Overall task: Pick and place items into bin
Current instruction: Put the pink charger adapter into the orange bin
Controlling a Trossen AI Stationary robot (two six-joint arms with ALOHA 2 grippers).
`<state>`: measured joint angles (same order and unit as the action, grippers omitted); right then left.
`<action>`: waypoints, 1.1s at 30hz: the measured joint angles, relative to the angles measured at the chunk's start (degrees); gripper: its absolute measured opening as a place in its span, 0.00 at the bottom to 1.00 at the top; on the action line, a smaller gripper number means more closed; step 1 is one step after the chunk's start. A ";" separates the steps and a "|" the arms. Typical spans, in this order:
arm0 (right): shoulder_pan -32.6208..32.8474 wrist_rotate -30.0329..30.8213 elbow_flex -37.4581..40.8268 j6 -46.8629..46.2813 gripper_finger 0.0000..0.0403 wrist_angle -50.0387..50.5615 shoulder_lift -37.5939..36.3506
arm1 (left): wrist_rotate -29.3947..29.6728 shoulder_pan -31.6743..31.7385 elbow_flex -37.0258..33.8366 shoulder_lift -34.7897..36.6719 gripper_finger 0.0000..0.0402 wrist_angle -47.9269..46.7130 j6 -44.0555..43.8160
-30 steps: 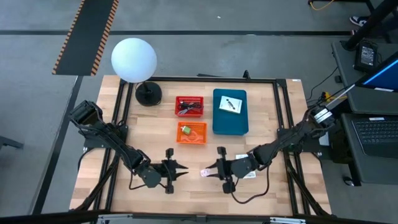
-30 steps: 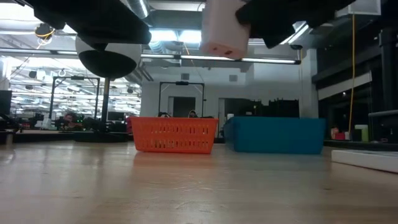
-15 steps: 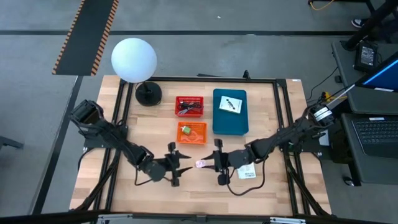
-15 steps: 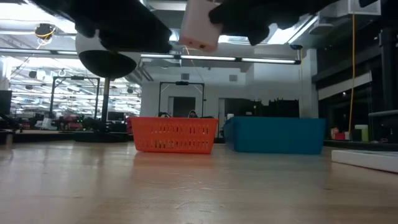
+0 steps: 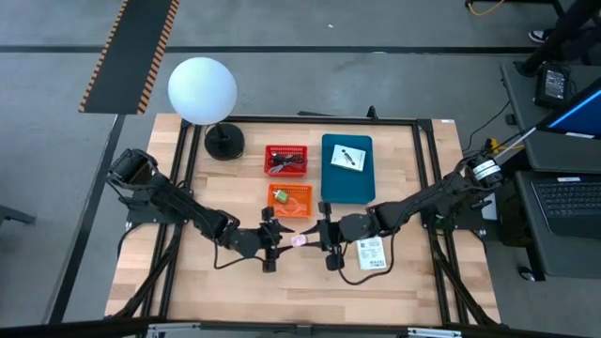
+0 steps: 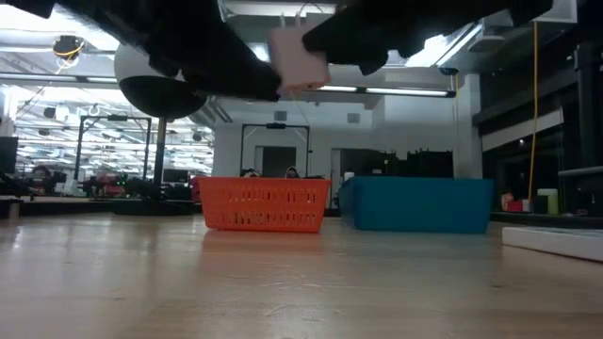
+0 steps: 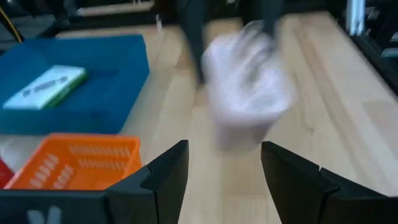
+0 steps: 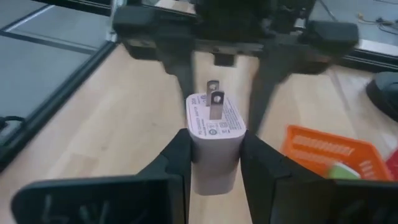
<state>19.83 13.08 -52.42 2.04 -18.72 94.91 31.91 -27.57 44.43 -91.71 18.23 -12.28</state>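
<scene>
Facing each other above the desk point(image 5: 225, 291), the left tool point(image 5: 269, 241) stands spread beside the right tool point(image 5: 324, 242), which pinches a white plug adapter point(image 8: 214, 138) just short of the orange basket point(image 5: 289, 200); bare wood lies nearer the front edge.

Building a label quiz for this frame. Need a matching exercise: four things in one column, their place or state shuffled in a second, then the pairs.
Things:
1. white plug adapter
2. left gripper
3. white packet
4. white globe lamp

Place or state:
A. lying in the blue bin
B. standing at the table's far left corner
C. clamped in the right gripper, prongs toward the other arm
D. open, facing the adapter, in front of the orange basket

Pairs: 1-C, 2-D, 3-A, 4-B
</scene>
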 joint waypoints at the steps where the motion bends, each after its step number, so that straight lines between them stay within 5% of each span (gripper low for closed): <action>1: -0.36 -0.21 0.00 0.00 0.20 0.19 0.00 | 0.08 0.02 0.13 0.46 0.49 -0.02 -0.02; 11: -1.13 -1.12 0.00 0.22 0.20 0.55 0.02 | -1.67 -0.05 0.17 8.60 0.49 -6.05 0.90; 33: -1.40 -1.13 -2.95 4.68 0.20 -0.84 0.02 | -1.42 0.04 0.11 8.62 0.49 -6.02 -0.48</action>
<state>18.44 11.94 -55.38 6.73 -19.56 94.94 30.49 -27.53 44.53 -83.09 12.21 -12.75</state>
